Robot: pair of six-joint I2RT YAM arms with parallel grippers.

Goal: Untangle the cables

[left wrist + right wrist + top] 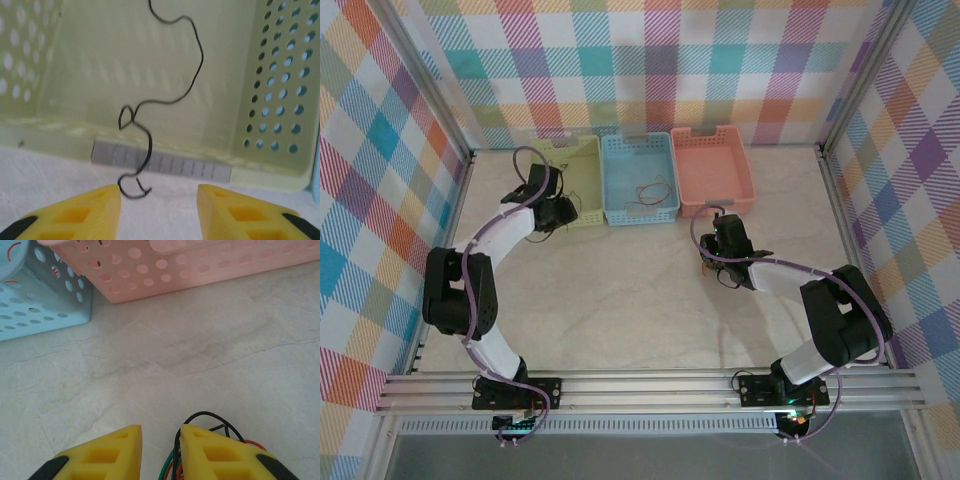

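Left gripper (pixel 159 192): at the near wall of the green basket (pixel 280 100), low over the table (pixel 45 170), fingers pointing far. Jaws apart with a wide gap, nothing pinched.

Black wire (pixel 149 150): one thin squiggly strand, draped over the green basket's near rim. Far part on the basket floor, curling right then back left, with a small loop just inside the rim. Near part hanging down the outer wall across a grey label (pixel 165 162). Hooked tail on the table between the left fingers, just beside the left-hand fingertip. Cannot tell whether touching it.

Right gripper (pixel 160 430): on open table, near side of the pink basket (pixel 200 270), blue basket (pixel 45 300) to the far left of it. Jaws narrow, partly open above cables (pixel 175 457): black, green and red-orange strands bunched by the right-hand finger. One black loop arching out to the right over the right-hand finger, a red-orange bit showing beside it. Rest of the bundle hidden under the fingers.

Baskets, top view: green left, blue middle, pink right, side by side along the far wall. Thin strand (pixel 652 193) lying in the blue basket, reddish from above.
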